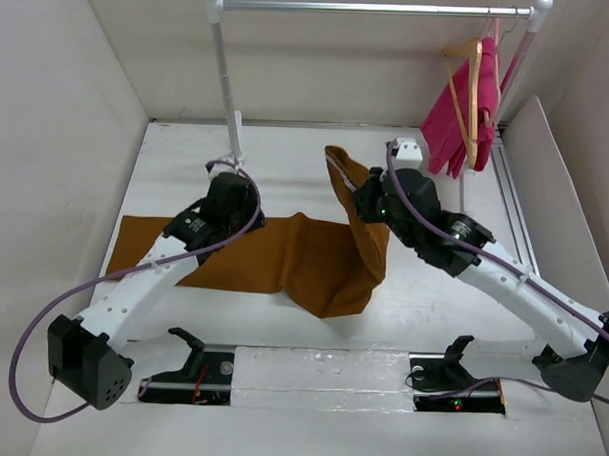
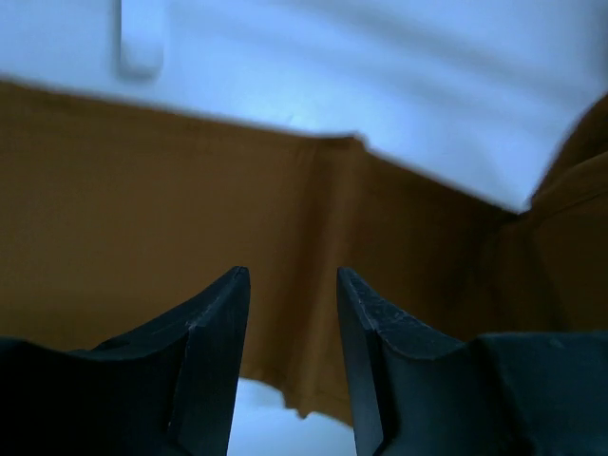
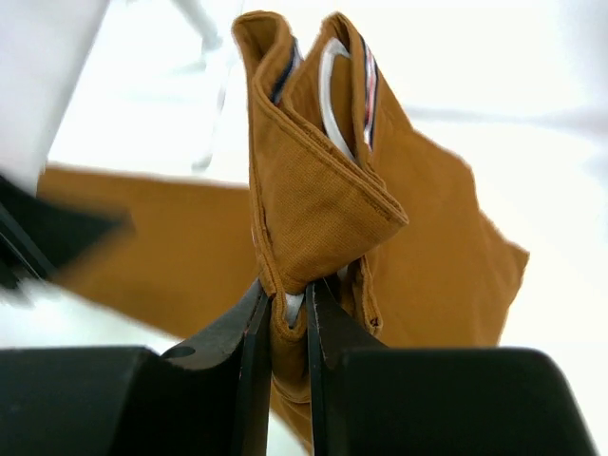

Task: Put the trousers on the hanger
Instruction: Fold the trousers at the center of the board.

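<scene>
Clearly early: the right claw [image 3: 285,296] pinches the waistband of the trousers [image 1: 294,253], holding it above the counter [image 1: 187,154]; the left claw [image 2: 293,285] hovers half-open and empty over a leg. The hanger [image 1: 475,89] hangs on the far-right rail [image 1: 372,7], well apart, trousers not yet on it.

Rust-brown trousers [image 1: 303,258], legs flat, waistband raised, tan hanger [image 1: 475,104] hanging

One trousers [image 1: 303,258]; one hanger [image 1: 476,94]; one pink garment [image 1: 448,128]; one rail [image 1: 372,7]; two arms [image 1: 153,273] [image 1: 523,278].
</scene>
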Action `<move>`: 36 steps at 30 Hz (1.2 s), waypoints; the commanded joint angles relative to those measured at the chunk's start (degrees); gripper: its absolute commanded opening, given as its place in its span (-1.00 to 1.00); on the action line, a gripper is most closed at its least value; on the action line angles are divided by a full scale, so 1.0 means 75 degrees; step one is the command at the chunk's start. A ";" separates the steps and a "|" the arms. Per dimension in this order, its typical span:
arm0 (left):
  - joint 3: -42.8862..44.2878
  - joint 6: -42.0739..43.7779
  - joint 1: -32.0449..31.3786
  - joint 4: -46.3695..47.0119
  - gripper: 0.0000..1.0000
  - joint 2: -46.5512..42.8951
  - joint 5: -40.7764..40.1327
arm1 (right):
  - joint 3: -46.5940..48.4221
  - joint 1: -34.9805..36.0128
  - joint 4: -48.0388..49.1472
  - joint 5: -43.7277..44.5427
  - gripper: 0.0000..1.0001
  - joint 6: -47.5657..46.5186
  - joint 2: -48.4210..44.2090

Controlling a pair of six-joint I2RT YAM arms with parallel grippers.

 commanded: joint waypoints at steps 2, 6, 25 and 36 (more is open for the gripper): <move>-0.1594 -0.0674 0.0033 0.0366 -0.25 -0.0135 0.0926 | 0.1072 -0.1156 0.1612 -0.0245 -1.00 -0.0653 -0.0369; -0.2162 -0.0793 0.0033 0.1374 -0.25 0.0436 0.1336 | 0.1693 -0.1957 0.1649 -0.0916 -1.00 -0.0888 -0.0463; 0.1164 -0.2047 -0.3306 0.2442 -0.28 0.5816 0.2155 | 0.3813 -0.4523 0.0864 -0.3013 -1.00 -0.1346 -0.1260; 0.2341 -0.1837 -0.3682 0.1048 -0.29 0.4457 0.0718 | 0.3347 -0.4760 0.0817 -0.4222 -1.00 -0.1544 -0.1132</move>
